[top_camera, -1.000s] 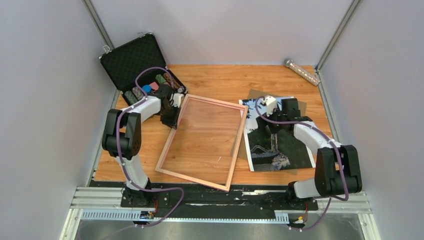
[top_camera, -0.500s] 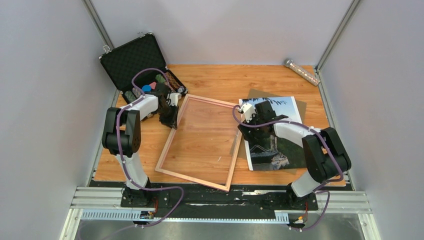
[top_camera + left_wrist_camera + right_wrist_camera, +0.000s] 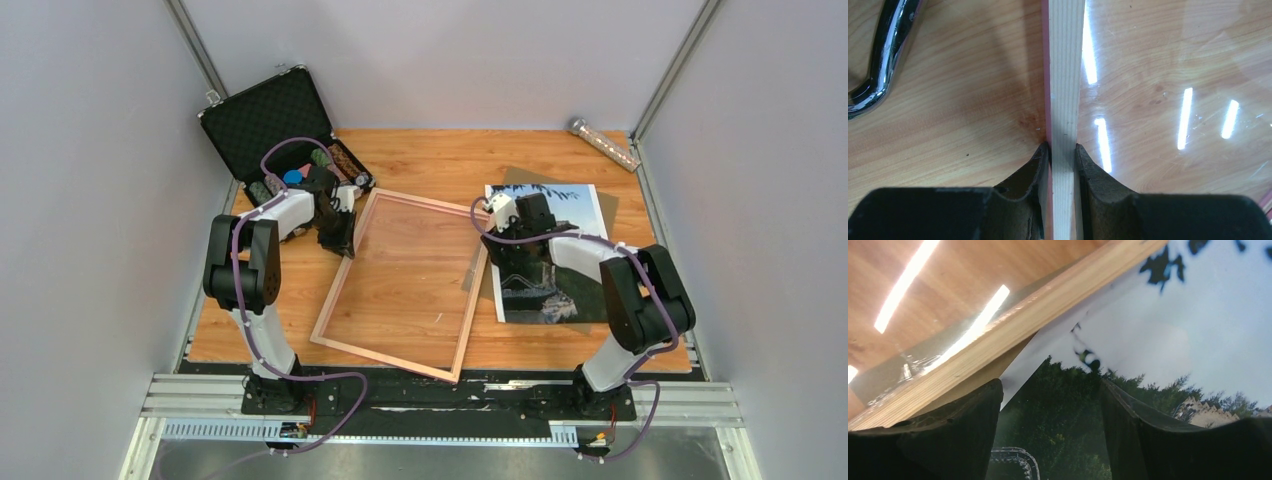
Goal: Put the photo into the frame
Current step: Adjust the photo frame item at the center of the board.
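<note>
On the worktop (image 3: pixel 430 160), the photo (image 3: pixel 565 215) lay beside the frame (image 3: pixel 410 285), not yet inside. The left hand (image 3: pixel 1062 147) clamped the frame's rail, and the right hand (image 3: pixel 1050 385) was down on the photo, fingers parted.

The left arm (image 3: pixel 245 270) rises from the near edge of the table, folds at the elbow and reaches right toward the frame's left rail. Its wrist is bent down. The left gripper (image 3: pixel 1062 150) is closed, with a finger pressed to each side of the frame (image 3: pixel 1065 75) rail. The right arm (image 3: pixel 640 295) stands folded by the right edge, its forearm stretched left toward the middle of the table. The right gripper (image 3: pixel 1050 405) points down, its fingers (image 3: pixel 963 435) spread wide apart.
</note>
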